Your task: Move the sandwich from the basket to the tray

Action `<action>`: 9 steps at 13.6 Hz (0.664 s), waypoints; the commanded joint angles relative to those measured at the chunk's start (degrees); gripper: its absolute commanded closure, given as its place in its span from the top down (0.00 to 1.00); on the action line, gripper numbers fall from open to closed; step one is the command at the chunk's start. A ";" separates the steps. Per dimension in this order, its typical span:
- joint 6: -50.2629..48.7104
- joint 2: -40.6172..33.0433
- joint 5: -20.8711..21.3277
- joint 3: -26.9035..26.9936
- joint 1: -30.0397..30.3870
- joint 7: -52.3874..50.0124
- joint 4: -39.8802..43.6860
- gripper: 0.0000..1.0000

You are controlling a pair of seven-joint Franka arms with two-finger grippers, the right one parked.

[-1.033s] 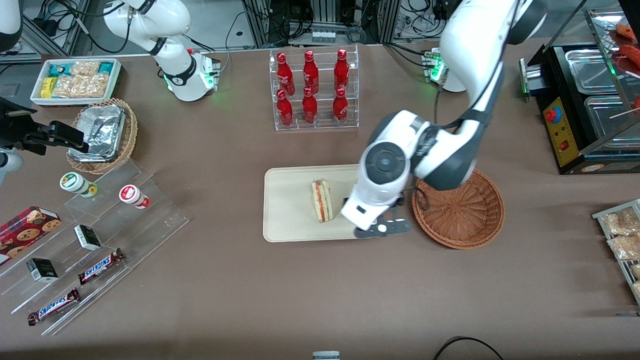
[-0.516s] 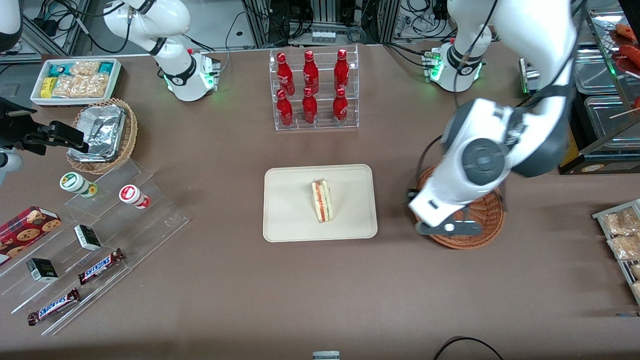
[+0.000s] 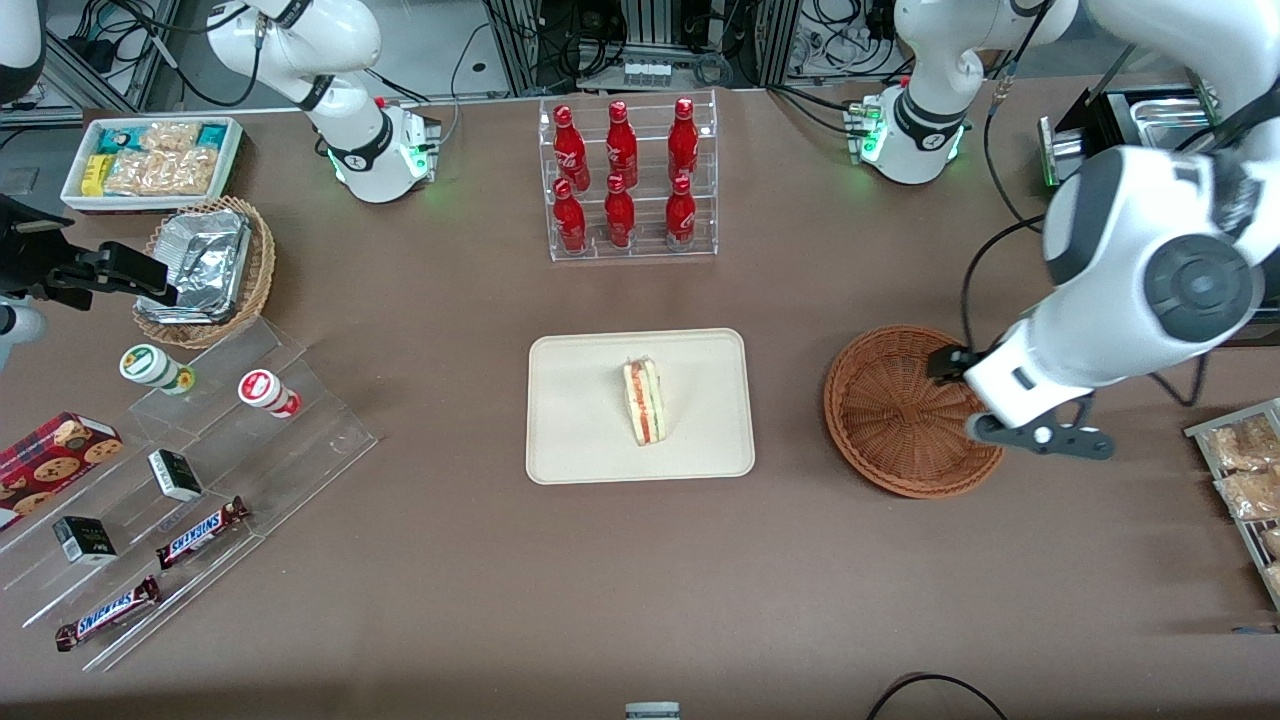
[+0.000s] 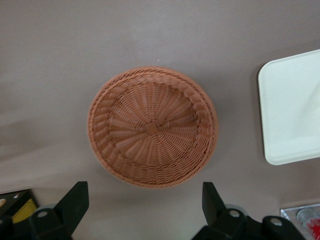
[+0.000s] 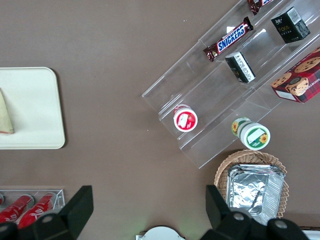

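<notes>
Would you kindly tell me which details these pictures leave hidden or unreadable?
- Basket: in the front view, the arm covers part of its rim.
- Sandwich: cut off by the picture edge in the right wrist view.
- Tool: open above the basket's edge; its fingers mostly hidden in the front view.
- Tray: only one end in the left wrist view.

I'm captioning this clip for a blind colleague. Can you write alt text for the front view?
The sandwich lies on the cream tray mid-table, and the wicker basket beside it holds nothing. The left arm's gripper, open, hangs above the basket's edge toward the working arm's end. A rack of red bottles stands farther from the camera.
</notes>
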 commanded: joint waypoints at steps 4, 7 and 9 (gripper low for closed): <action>-5.78 -8.44 -3.05 -0.29 5.12 6.05 -2.31 1.00; -8.51 -11.00 -3.06 -0.20 8.56 10.47 -2.31 1.00; -8.51 -12.14 -2.53 -0.11 8.56 10.38 -2.31 1.00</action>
